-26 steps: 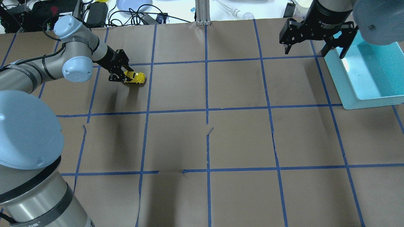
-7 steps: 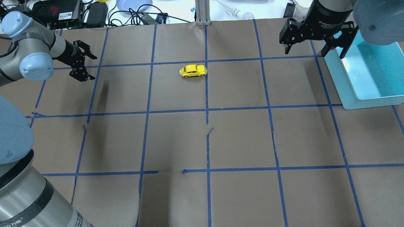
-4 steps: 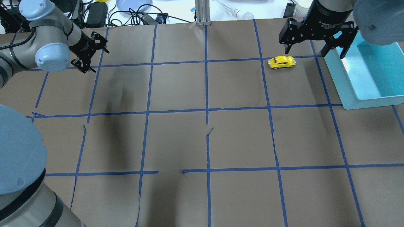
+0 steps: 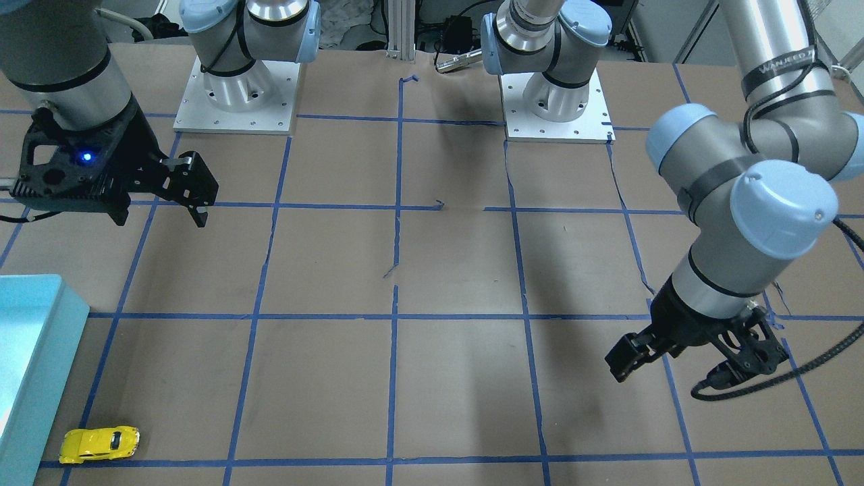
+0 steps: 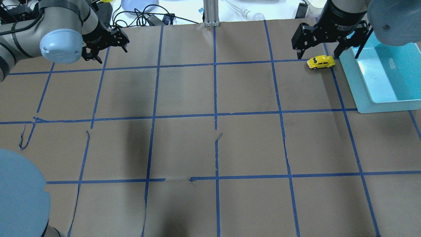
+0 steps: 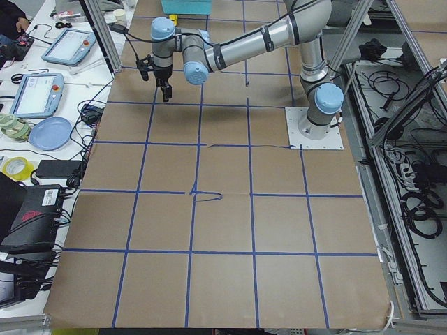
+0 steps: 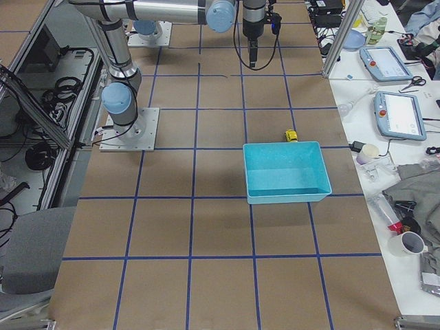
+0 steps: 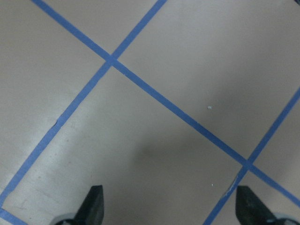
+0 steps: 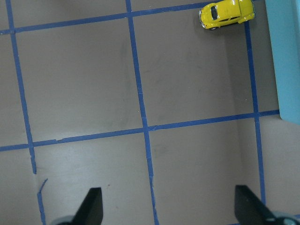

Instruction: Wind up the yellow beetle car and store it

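Car's rolled on to the right and now sits next to the bin; left arm has pulled back to the table's far left corner.

Right gripper (image 5: 324, 49) hovers above the table, jaws spread wide, nothing in them. Yellow beetle car (image 5: 321, 62) is on the paper almost under it. In the right wrist view it shows at the top right corner, ahead of the fingertips and off centre towards the bin. It's on its wheels, lying along the blue tape line, with one end just beside the teal bin (image 5: 353, 82) wall and a small gap showing.

My take on the pick:
- Can't tell if it's fully stopped, so confirm before descending.
- Jaw axis looks parallel to the car's length, and the bin wall crowds that end. Turn the wrist to close across the doors.
- Centre over the roof, come straight down, close gently, since the wheels will let it squirt out.

Left gripper (image 5: 107, 49) is open, well apart, out of play.
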{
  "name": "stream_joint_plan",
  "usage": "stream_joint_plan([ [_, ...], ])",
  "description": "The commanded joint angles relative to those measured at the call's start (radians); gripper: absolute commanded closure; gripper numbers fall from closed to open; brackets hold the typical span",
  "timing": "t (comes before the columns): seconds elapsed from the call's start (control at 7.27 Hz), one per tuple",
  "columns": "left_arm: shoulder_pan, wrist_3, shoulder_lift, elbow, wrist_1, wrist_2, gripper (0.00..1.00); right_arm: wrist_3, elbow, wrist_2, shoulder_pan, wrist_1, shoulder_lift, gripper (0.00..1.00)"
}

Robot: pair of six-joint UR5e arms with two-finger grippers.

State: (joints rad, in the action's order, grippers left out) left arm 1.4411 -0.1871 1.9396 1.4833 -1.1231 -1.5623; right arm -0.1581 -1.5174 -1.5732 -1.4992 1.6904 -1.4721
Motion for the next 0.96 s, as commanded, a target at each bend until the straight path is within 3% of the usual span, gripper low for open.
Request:
stream_joint_plan([
  [0.0, 0.012, 0.207, -0.103, -0.033, -0.208, -0.009, 0.0, -0.453, 0.01, 0.048, 0.11, 0.015, 0.097, 0.0],
  [0.28, 0.01, 0.327, -0.18, -0.075, -0.408, -0.005, 0.0, -0.819, 0.101, 0.033, 0.128, 0.061, 0.232, 0.0],
  [0.55, -0.007, 0.342, -0.208, -0.069, -0.406, -0.021, 0.0, -1.092, 0.195, 0.013, 0.174, 0.153, 0.407, 0.0],
  [0.83, 0.012, 0.351, -0.252, -0.066, -0.452, -0.033, 0.0, -1.354, 0.221, 0.01, 0.201, 0.259, 0.524, 0.0],
])
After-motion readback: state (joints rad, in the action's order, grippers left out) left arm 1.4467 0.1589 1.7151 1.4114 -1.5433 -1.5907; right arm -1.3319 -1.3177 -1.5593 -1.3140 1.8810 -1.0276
